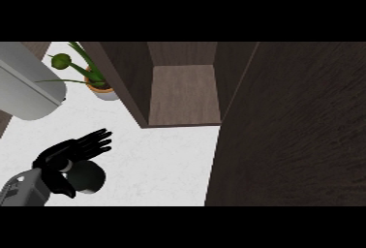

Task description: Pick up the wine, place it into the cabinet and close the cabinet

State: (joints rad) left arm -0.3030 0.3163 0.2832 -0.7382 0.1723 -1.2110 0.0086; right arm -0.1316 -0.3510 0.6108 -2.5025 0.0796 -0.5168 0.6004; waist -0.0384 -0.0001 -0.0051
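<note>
Left hand (63, 156), fingers spread, beside dark glossy wine bottle (91, 177) seen from above

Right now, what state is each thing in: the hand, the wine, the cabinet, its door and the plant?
Left hand: open, fingers straight.
Wine: upright on the counter, partly under that hand, not gripped.
Cabinet: open, nothing seen on its shelf.
Door: swung open, at the right.
Plant: upright in its pot.
Right hand: not in view.
</note>
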